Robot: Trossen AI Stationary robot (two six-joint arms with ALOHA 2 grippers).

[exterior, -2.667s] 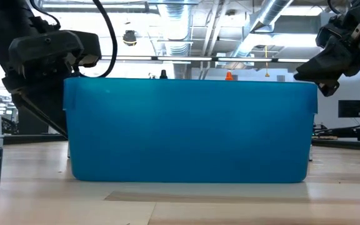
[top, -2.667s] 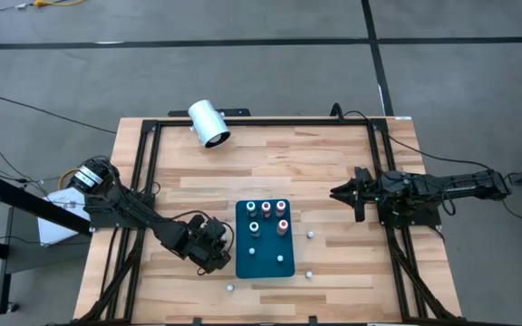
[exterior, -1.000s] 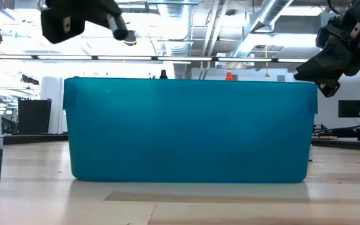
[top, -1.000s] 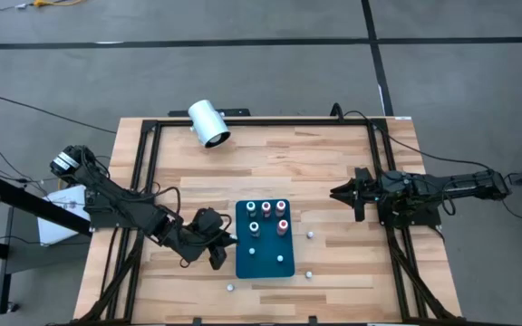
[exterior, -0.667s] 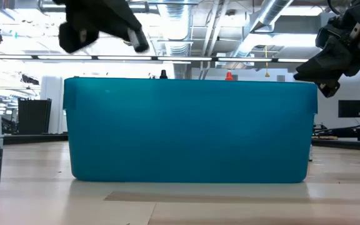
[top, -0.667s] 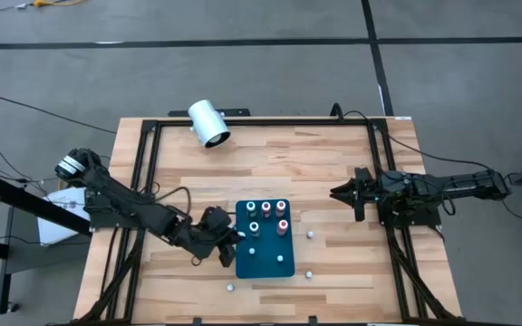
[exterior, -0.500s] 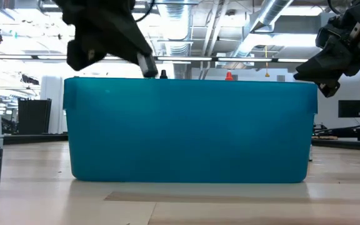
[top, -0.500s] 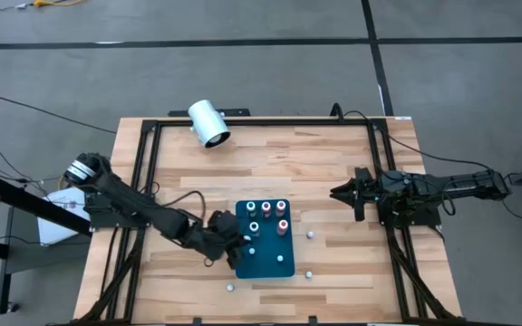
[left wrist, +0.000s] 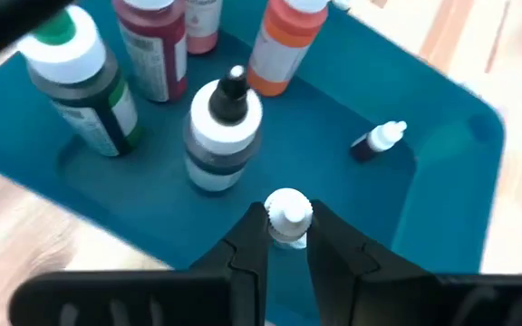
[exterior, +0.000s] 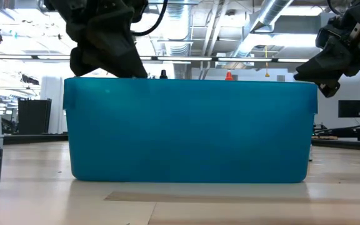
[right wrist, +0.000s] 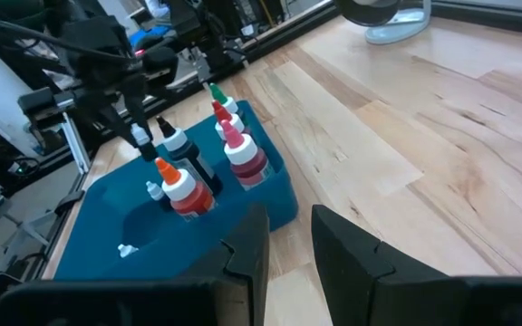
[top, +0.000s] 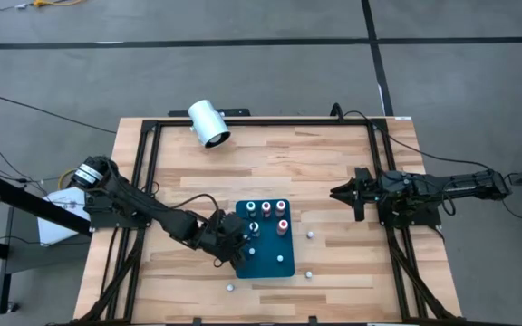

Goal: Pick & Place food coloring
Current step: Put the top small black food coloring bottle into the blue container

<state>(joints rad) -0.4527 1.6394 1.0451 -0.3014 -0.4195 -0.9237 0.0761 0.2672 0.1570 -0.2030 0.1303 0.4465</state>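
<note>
Clearly the small white-capped bottle [left wrist: 287, 215] is the piece in hand: it sits pinched between the fingers of the left gripper [left wrist: 287, 237], hanging just above the teal tray [left wrist: 442, 181] near its left edge. It is round, pale and tiny, with a ribbed look. Beyond it on the tray stand the bottles: one with a black nozzle and white collar [left wrist: 223, 131] closest, then green-topped [left wrist: 78, 81], red [left wrist: 155, 45] and orange [left wrist: 284, 45] ones; a small white-capped bottle stands on the tray floor. To finish well, I would lower straight down, clear of the black-nozzled bottle, and let go only once low. The right gripper [top: 347, 193] waits well right of the tray; its fingers grip nothing.
</note>
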